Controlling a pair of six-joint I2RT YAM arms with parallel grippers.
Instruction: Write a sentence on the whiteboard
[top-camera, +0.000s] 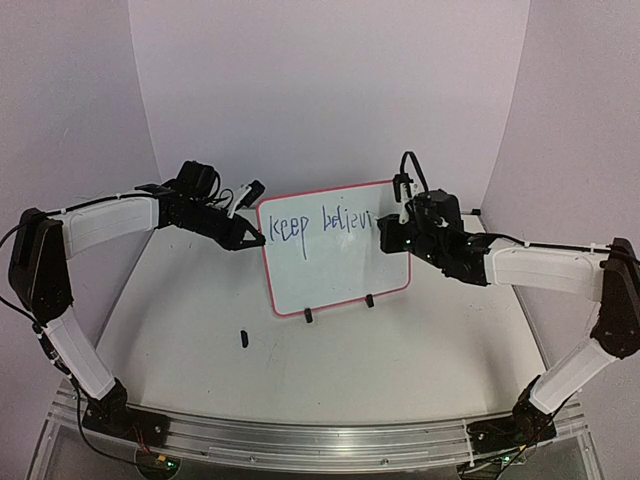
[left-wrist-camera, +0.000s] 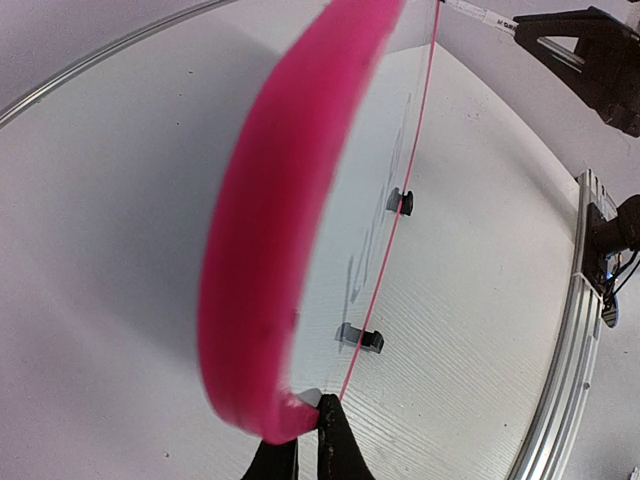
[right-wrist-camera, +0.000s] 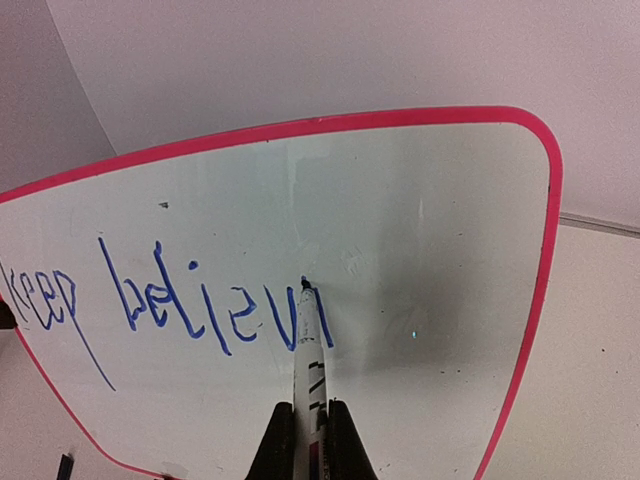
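The red-bordered whiteboard (top-camera: 340, 270) is standing upright, its blue sentence (top-camera: 320, 224) reading "keep believi". Wrist views are revealing the left gripper (left-wrist-camera: 305, 440) pinching its edge, the right gripper (right-wrist-camera: 310, 438) clamping a marker (right-wrist-camera: 305, 340).

The whiteboard (right-wrist-camera: 430, 230) has a glossy white face, smooth enough to carry soft reflections. Its border (left-wrist-camera: 262, 260) looks like smooth pinkish-red plastic with a slight sheen. The two clip feet (top-camera: 308, 316) look like matt black plastic. The sentence (right-wrist-camera: 180, 300) is thin blue ink lying flat on the gloss. The marker (right-wrist-camera: 308, 360) has a smooth white plastic barrel with print on it. The surface (left-wrist-camera: 470, 300) is matt white with a fine, grain-like texture. Along its near edge runs a rail (top-camera: 320, 437) of bare brushed metal. The arm shells (top-camera: 105, 222) are smooth white plastic; the left hand (top-camera: 258, 240) and right hand (top-camera: 385, 234) are matt black.
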